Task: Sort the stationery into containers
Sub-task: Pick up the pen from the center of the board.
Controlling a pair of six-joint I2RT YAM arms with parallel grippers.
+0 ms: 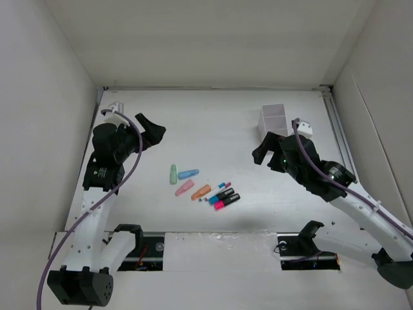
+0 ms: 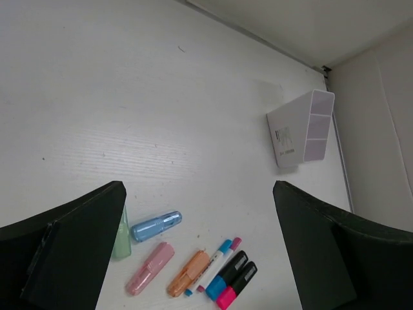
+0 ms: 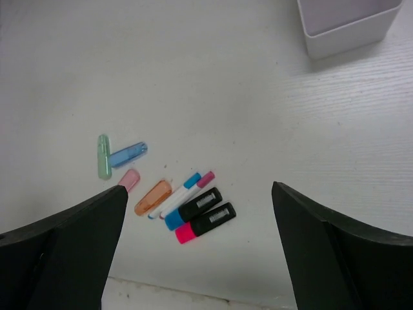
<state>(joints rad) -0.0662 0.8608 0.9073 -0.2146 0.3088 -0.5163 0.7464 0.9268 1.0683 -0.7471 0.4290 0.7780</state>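
The stationery lies in a loose row mid-table: a green piece (image 1: 173, 174), a blue piece (image 1: 188, 174), a pink piece (image 1: 184, 188), an orange piece (image 1: 201, 192), thin blue- and pink-capped pens (image 1: 219, 189), and two black markers, one blue-ended (image 1: 222, 195), one pink-ended (image 1: 227, 202). The white three-compartment container (image 1: 275, 119) stands at the back right. My left gripper (image 1: 150, 132) is open and empty, up and left of the row. My right gripper (image 1: 263, 152) is open and empty, between the row and the container. The right wrist view shows the markers (image 3: 201, 215) and the container (image 3: 348, 29).
White walls close in the table on the left, back and right. A metal rail (image 1: 341, 139) runs along the right edge behind the container. The arm bases (image 1: 303, 248) sit at the near edge.
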